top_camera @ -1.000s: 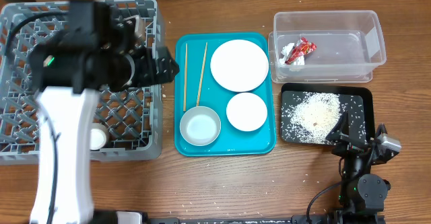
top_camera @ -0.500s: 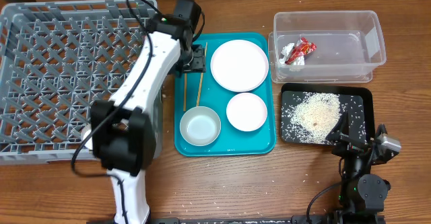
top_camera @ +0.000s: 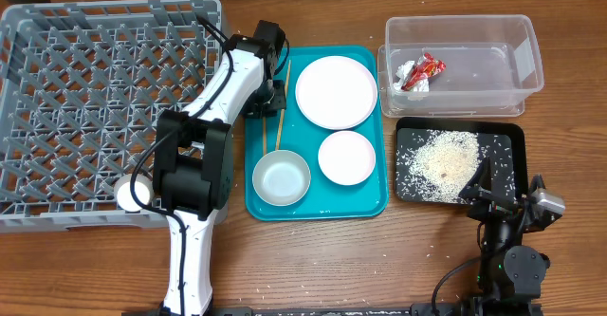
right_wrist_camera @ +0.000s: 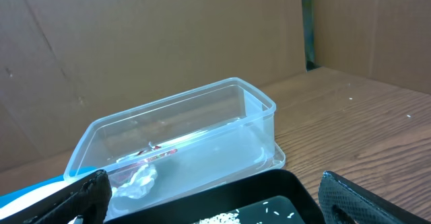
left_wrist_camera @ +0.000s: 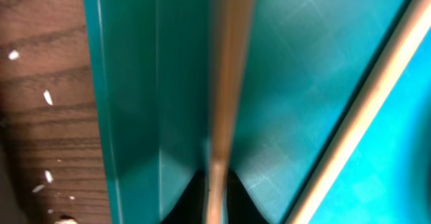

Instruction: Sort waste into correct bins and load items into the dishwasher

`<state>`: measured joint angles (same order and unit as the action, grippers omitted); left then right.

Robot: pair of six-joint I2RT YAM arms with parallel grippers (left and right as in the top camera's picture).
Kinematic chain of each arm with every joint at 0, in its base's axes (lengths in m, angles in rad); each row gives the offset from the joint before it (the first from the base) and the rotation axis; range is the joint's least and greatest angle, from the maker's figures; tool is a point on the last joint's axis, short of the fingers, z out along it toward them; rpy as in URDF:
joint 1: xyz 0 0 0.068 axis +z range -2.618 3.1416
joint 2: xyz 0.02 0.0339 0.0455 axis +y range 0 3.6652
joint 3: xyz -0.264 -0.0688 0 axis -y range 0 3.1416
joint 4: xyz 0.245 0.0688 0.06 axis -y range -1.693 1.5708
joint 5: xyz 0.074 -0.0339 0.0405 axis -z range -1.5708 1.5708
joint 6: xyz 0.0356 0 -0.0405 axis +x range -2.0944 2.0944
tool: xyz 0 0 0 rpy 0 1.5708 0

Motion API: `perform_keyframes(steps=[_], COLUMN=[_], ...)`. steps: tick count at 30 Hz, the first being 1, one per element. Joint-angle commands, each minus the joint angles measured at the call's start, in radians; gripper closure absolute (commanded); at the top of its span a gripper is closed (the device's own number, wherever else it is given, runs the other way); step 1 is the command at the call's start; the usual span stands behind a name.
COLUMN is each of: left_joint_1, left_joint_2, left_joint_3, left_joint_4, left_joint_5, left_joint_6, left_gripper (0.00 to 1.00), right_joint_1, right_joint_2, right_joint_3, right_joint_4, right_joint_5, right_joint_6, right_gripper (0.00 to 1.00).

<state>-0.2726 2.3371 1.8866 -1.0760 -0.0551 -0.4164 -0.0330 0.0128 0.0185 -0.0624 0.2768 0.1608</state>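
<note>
**A:** What sits lowest in the overhead frame?

**B:** The right tool (top_camera: 503, 195), at the lower right above the tabletop (top_camera: 379, 259). Its jaws are spread wide and hold nothing. It is just at the lower edge of the black tray (top_camera: 505, 138), where a heap of rice grains (top_camera: 441, 159) lies. At the lower left, the small white cup (top_camera: 128, 195) stands inside the grey rack (top_camera: 95, 98), in its lower right corner, partly behind the left arm.

**A:** And in the middle?

**B:** The teal tray (top_camera: 318, 212). The grey bowl (top_camera: 282, 177) is at its lower left, with the small white bowl (top_camera: 347, 157) beside it to the right. The white plate (top_camera: 336, 91) lies above them.

**A:** Where is the left tool?

**B:** The left tool (top_camera: 268, 96) is at the tray's upper left. It is closed tight on one chopstick (top_camera: 261, 131), the one lying along the tray's left wall. The wrist view shows that chopstick pinched between the dark tips. The second chopstick (top_camera: 282, 121) lies slanted on the tray, just to the right.

**A:** And farthest up?

**B:** The clear tub (top_camera: 531, 46), at the upper right, just above the black tray. The red-and-silver foil wrapper (top_camera: 424, 71) lies inside it, toward its left end.
</note>
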Motion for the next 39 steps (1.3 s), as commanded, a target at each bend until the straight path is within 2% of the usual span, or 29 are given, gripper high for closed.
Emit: perform_keyframes(steps=[1, 10, 14, 17, 24, 27, 33, 34, 35, 36, 39], left_joint_1=[0.010, 0.095, 0.154, 0.187, 0.230, 0.243, 0.252, 0.252, 0.252, 0.252, 0.252], left_joint_2=[0.036, -0.120, -0.226, -0.257, -0.214, -0.178, -0.139, -0.139, -0.139, -0.140, -0.144], left_joint_3=[0.002, 0.211, 0.244, 0.244, 0.220, 0.211, 0.211, 0.211, 0.211, 0.211, 0.235], left_joint_4=[-0.022, -0.255, -0.263, -0.279, -0.309, -0.308, -0.313, -0.315, -0.316, -0.317, -0.343], left_joint_5=[0.000, 0.017, -0.119, -0.160, -0.251, -0.312, -0.303, -0.303, -0.299, -0.281, -0.204], left_joint_6=[-0.003, 0.023, 0.086, 0.161, 0.323, 0.323, 0.323, 0.323, 0.323, 0.323, 0.323], left_gripper=[0.96, 0.96, 0.96, 0.96, 0.96, 0.96, 0.95, 0.89, 0.71, 0.57, 0.56], right_joint_1=[-0.006, -0.006, -0.006, -0.006, -0.006, -0.006, -0.006, -0.006, -0.006, -0.006, -0.006], right_joint_2=[-0.010, -0.010, -0.010, -0.010, -0.010, -0.010, -0.010, -0.010, -0.010, -0.010, -0.010], right_joint_3=[-0.011, -0.011, -0.011, -0.011, -0.011, -0.011, -0.011, -0.011, -0.011, -0.011, -0.011], right_joint_4=[0.008, 0.008, 0.008, 0.008, 0.008, 0.008, 0.008, 0.008, 0.008, 0.008, 0.008], right_joint_5=[-0.001, -0.001, -0.001, -0.001, -0.001, -0.001, -0.001, -0.001, -0.001, -0.001, -0.001], right_joint_6=[-0.001, -0.001, -0.001, -0.001, -0.001, -0.001, -0.001, -0.001, -0.001, -0.001, -0.001], right_gripper=[0.00, 0.00, 0.00, 0.00, 0.00, 0.00, 0.00, 0.00, 0.00, 0.00, 0.00])
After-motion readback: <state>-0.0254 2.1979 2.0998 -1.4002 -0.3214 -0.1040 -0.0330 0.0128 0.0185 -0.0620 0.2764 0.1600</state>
